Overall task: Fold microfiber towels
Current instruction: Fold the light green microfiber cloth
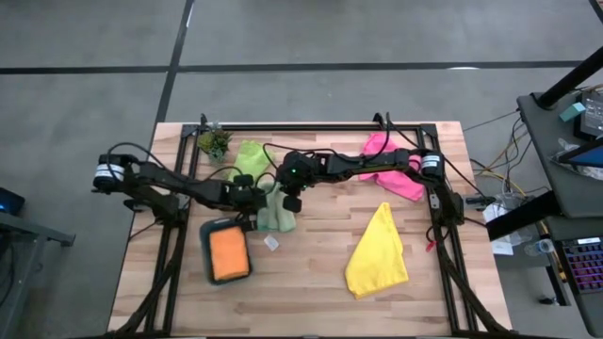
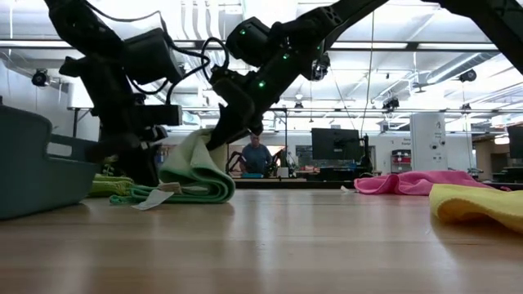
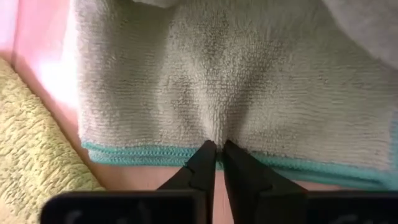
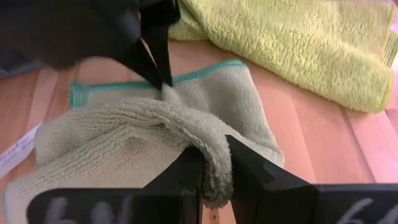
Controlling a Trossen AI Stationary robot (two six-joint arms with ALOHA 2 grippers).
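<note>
Low view alone shows sage towel (image 2: 194,171) lifted; both jaws apparently pinching it.

From the high view we look straight down on the whole table (image 1: 311,282), both arms reaching in from nine and three o'clock. From the low view we look level across the tabletop from its edge into the room behind. From the left wrist view we sit very close over the pale sage towel (image 3: 249,93), facing its teal hem. From the right wrist view we face the same towel's fold, equally close. All four views share this towel, lying near table centre.
</note>
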